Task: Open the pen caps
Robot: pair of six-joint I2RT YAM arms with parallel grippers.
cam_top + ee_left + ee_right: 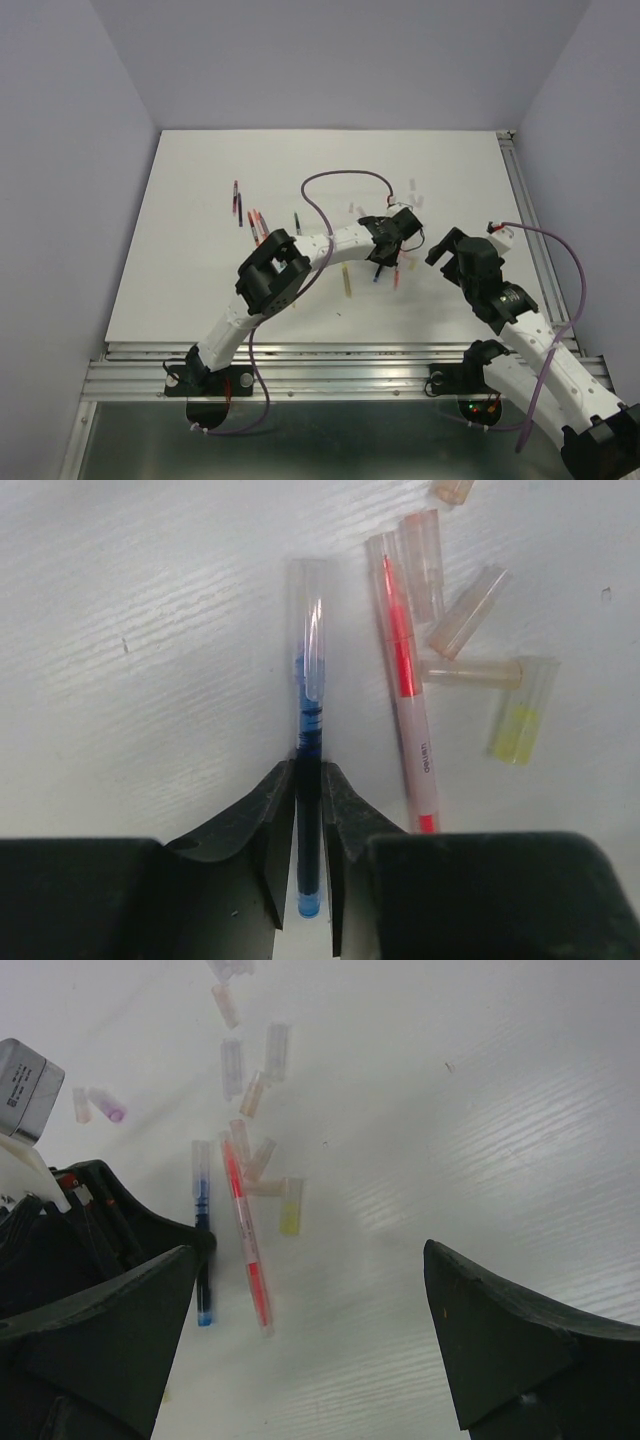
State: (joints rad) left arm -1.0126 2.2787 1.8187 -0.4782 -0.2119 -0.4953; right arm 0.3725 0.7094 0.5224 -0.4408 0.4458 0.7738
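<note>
My left gripper [308, 772] is shut on the dark barrel of a blue pen [309, 720], low at the white table. The pen's clear cap [308, 610] is on its far end, ahead of the fingers. A red pen [408, 690] lies just to the right, with several loose pale caps [470, 610] and a yellowish cap [520, 718] around it. In the top view the left gripper [384, 256] is at mid-table. My right gripper [310, 1300] is open and empty above the table, to the right of the blue pen [203, 1222] and red pen [246, 1240]; it also shows in the top view [446, 250].
More pens lie at the table's left-middle [238, 202], with a green one [296, 220] and a yellow one [347, 281] nearer the left arm. Loose caps lie scattered farther back [232, 1065]. A purple cable loops over the left arm [330, 180]. An aluminium rail [530, 215] runs along the table's right edge.
</note>
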